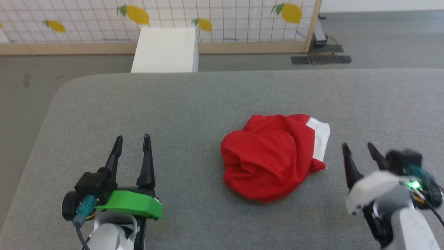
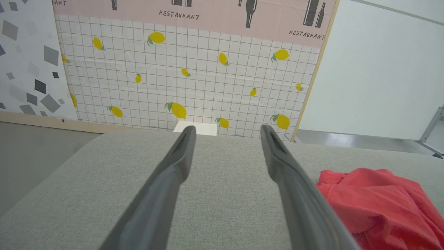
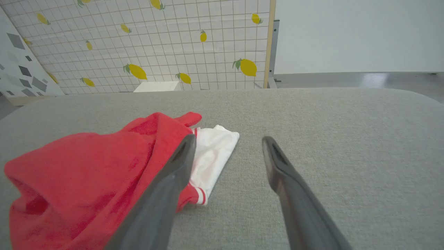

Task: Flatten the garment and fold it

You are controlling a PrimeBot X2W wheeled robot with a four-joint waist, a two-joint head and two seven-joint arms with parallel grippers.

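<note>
The garment [image 1: 274, 158] lies bunched right of frame centre on the counter [image 1: 173, 104], just left of the right jaws. The left jaws sit well apart from it. Both pairs gape wide, holding nothing.

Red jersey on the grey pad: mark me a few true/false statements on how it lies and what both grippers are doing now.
1. The red thin-fabric jersey lies crumpled in a heap on the grey padded surface. True.
2. The left gripper is shut on the jersey. False: its fingers are spread, and it is over bare surface, apart from the heap.
3. A white sleeve with red-and-white striped trim shows on the heap's side nearest the right gripper. True.
4. The right gripper holds that sleeve. False: it is open beside the heap, holding nothing.
5. The jersey's chest print faces up. False: no letters or number are visible.
</note>
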